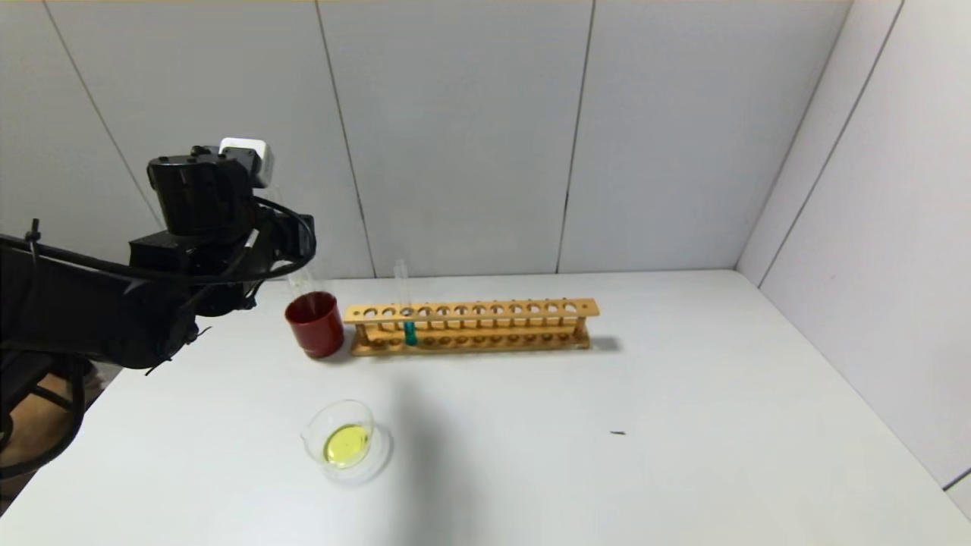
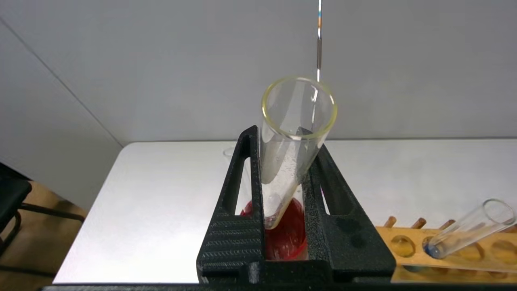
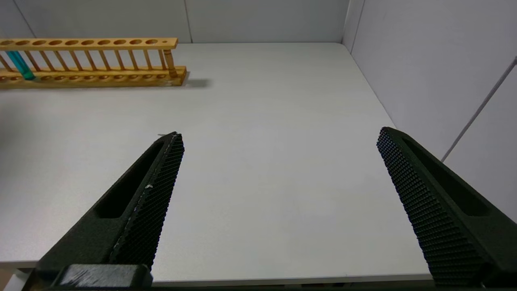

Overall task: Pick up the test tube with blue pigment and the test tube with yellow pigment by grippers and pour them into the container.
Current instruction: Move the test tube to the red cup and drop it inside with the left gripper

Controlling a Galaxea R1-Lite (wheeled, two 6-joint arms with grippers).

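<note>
My left gripper (image 2: pixel 278 133) is shut on the test tube with yellow pigment (image 2: pixel 293 133). The tube looks drained, with only droplets inside and a yellow-tinted rim, and it hangs upright with its rounded bottom just over the dark red cup (image 2: pixel 288 236). In the head view the left gripper (image 1: pixel 284 254) is above that cup (image 1: pixel 315 326). The container (image 1: pixel 379 447) sits near the table's front with a yellow pool in it. The test tube with blue pigment (image 1: pixel 410 332) stands in the wooden rack (image 1: pixel 470 309); it also shows in the left wrist view (image 2: pixel 464 230) and the right wrist view (image 3: pixel 18 64). My right gripper (image 3: pixel 278 135) is open and empty over bare table.
The rack (image 3: pixel 93 41) runs along the back of the table beside the red cup. A small dark speck (image 1: pixel 618 433) lies right of centre. Grey walls close the back and right sides. A faint clear rim (image 2: pixel 228 152) shows behind my left finger.
</note>
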